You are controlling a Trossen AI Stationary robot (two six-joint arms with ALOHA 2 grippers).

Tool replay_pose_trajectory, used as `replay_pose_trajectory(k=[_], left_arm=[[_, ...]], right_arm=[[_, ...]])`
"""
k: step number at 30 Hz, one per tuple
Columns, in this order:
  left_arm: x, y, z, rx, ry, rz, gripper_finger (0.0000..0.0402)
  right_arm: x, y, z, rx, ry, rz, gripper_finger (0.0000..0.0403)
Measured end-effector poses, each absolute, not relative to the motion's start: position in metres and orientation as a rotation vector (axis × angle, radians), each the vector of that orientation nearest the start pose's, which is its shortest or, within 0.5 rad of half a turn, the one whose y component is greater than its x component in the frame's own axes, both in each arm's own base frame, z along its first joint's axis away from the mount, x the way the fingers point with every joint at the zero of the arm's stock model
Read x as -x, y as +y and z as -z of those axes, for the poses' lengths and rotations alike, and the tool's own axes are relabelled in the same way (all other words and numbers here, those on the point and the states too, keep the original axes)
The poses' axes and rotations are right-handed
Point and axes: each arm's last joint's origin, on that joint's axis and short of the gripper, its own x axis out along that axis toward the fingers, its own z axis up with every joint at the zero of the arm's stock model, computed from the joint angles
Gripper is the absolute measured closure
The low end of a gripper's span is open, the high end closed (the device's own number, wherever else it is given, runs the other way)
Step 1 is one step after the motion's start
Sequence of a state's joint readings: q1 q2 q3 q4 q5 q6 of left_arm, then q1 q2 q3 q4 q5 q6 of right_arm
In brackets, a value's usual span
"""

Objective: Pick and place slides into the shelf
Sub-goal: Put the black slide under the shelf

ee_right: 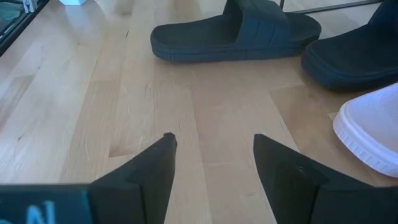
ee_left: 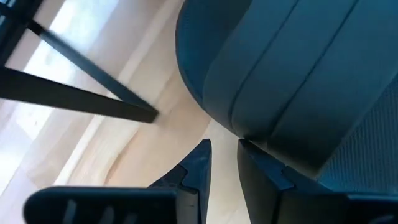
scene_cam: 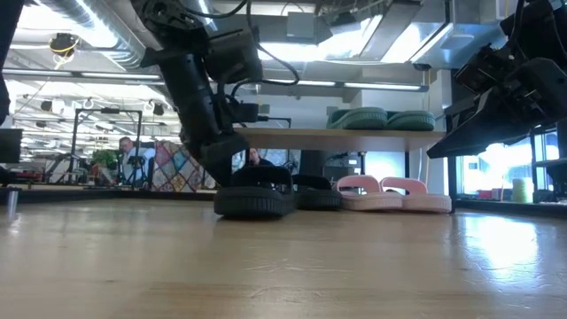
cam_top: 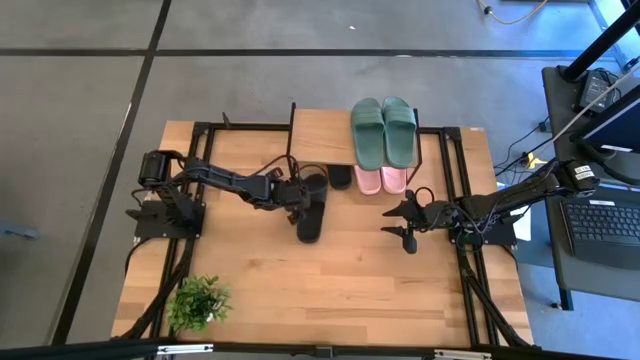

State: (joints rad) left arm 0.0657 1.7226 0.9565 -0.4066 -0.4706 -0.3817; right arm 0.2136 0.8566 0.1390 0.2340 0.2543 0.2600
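My left gripper [cam_top: 300, 193] [ee_left: 224, 155] reaches down to a black slide [cam_top: 312, 210] [scene_cam: 255, 197] lying sole-down on the table in front of the shelf [cam_top: 322, 138]; its fingers are nearly together at the strap. The second black slide [cam_top: 341, 177] [scene_cam: 315, 197] and the pink pair [cam_top: 381, 180] [scene_cam: 390, 195] sit on the table under the shelf's top board [scene_cam: 354, 135]. The green pair [cam_top: 383, 130] [scene_cam: 381, 118] rests on that board. My right gripper [cam_top: 392, 224] [ee_right: 214, 140] hangs open above the table, right of the black slide. My left gripper meets the black slide at the edge of its wide strap [ee_left: 249, 134], slanting down from the table's left. One finger [ee_left: 267, 177] lies tucked against the strap's edge and the other finger [ee_left: 199, 165] stands outside it. The slide's sole rests flat on the table.
The shelf's thin black legs [ee_left: 81, 99] stand close beside my left gripper. A small potted plant [cam_top: 198, 300] sits at the table's near left corner. Bare wood [cam_top: 350, 285] spreads across the near half. A laptop [cam_top: 600, 220] lies beyond the right edge.
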Motion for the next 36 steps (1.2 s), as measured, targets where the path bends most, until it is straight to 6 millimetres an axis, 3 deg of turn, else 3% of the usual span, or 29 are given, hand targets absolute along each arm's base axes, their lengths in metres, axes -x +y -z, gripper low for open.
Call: replay_pose_trajectory(k=[8, 13, 19, 25, 30, 36], left_arm=[[-0.299, 0.032, -0.147, 0.076, 1.184, -0.714, 0.0330], [-0.297, 0.020, -0.153, 0.038, 1.262, -0.675, 0.0330], [-0.305, -0.009, -0.170, 0.170, 1.370, -0.367, 0.0330], [-0.322, -0.038, -0.178, 0.297, 1.264, 0.000, 0.0330], [-0.331, -0.048, -0.181, 0.227, 1.150, 0.055, 0.0330], [-0.341, -0.050, -0.158, 0.198, 1.174, 0.063, 0.0330]], right_arm=[[-0.154, 0.026, -0.143, -0.143, 0.461, 0.101, 0.0188], [-0.154, 0.026, -0.143, -0.143, 0.462, 0.101, 0.0188], [-0.154, 0.026, -0.143, -0.143, 0.462, 0.101, 0.0188], [-0.154, 0.026, -0.142, -0.143, 0.462, 0.101, 0.0188], [-0.154, 0.026, -0.142, -0.144, 0.462, 0.101, 0.0188], [-0.154, 0.026, -0.143, -0.143, 0.462, 0.101, 0.0188]])
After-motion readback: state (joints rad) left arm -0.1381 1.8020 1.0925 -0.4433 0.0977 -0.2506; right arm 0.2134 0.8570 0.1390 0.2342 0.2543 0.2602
